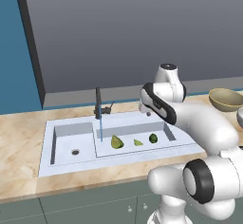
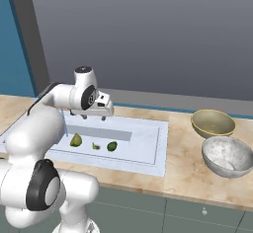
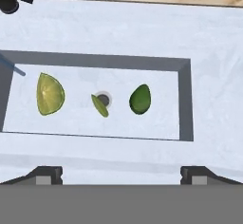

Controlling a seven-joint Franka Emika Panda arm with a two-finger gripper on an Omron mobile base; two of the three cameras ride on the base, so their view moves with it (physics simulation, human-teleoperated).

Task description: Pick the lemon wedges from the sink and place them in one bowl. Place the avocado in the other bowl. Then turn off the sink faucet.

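Spread-wide fingers (image 3: 121, 173) hover empty above sink (image 3: 186, 99); wedges (image 3: 50, 94), avocado (image 3: 140, 99) inside; faucet (image 1: 98, 103) left, bowls (image 2: 213, 122) right.

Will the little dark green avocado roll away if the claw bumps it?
Probably a bit. The avocado looks rounded and egg-shaped, so it may wobble or roll across the flat basin of the sink. Its smooth, shiny skin could be slippery. It lies near the basin wall, which would likely stop it.

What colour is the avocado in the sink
Dark green; the avocado shows best in the hand view.
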